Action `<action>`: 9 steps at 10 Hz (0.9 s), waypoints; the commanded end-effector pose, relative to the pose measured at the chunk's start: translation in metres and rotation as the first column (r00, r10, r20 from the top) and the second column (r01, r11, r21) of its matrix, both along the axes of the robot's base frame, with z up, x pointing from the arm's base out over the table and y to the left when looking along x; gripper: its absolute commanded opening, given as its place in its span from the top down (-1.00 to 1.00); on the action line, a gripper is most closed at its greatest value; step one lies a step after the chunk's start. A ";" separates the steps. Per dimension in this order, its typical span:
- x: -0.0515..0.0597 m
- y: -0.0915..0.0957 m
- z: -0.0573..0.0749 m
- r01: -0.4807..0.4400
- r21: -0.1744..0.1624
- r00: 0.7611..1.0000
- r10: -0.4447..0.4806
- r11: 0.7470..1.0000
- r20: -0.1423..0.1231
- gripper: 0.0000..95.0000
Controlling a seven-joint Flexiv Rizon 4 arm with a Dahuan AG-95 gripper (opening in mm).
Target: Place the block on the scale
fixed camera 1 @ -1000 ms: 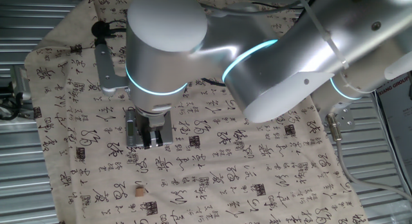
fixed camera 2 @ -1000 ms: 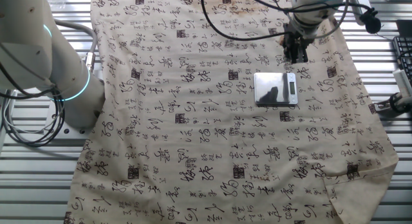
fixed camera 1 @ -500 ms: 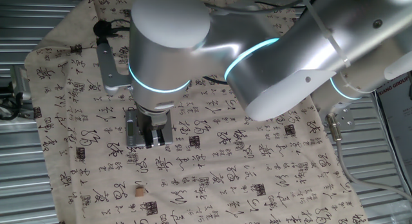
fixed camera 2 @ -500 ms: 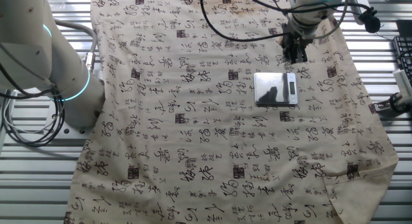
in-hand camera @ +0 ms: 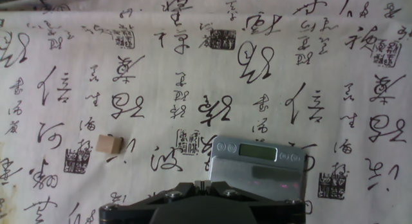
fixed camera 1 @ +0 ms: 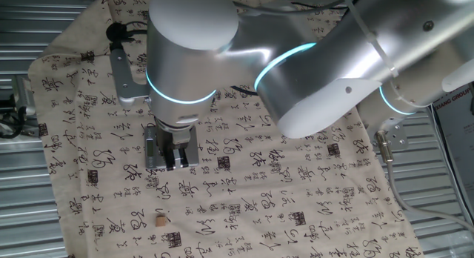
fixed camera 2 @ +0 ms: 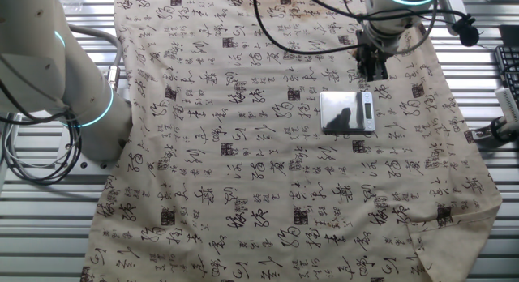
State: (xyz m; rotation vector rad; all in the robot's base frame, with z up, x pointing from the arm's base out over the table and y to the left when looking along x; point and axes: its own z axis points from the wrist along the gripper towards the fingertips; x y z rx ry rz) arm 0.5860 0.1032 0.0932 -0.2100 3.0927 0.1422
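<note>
The block (fixed camera 1: pixel 160 222) is a tiny tan cube on the printed cloth, nearer the front edge than the gripper. It also shows in the hand view (in-hand camera: pixel 109 143), left of the scale. The scale (fixed camera 2: pixel 347 112) is a flat grey square with a display strip along one edge. It shows in the hand view (in-hand camera: pixel 257 172) just ahead of the fingers. My gripper (fixed camera 1: pixel 169 159) hangs over the scale (fixed camera 1: pixel 192 156) and hides most of it. The gripper (in-hand camera: pixel 202 183) is shut and holds nothing. In the other fixed view the gripper (fixed camera 2: pixel 372 68) stands at the scale's far edge, and I cannot make out the block there.
A cream cloth (fixed camera 2: pixel 243 152) printed with black characters and dark square stamps covers the table. The arm's large joints (fixed camera 1: pixel 296 58) block much of one fixed view. A second arm's base (fixed camera 2: pixel 73 96) stands at the cloth's left. Cables (fixed camera 2: pixel 300 23) lie at the cloth's far edge.
</note>
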 end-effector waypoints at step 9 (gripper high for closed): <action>0.014 0.034 -0.017 0.062 -0.025 0.998 -0.061 0.998 0.017 1.00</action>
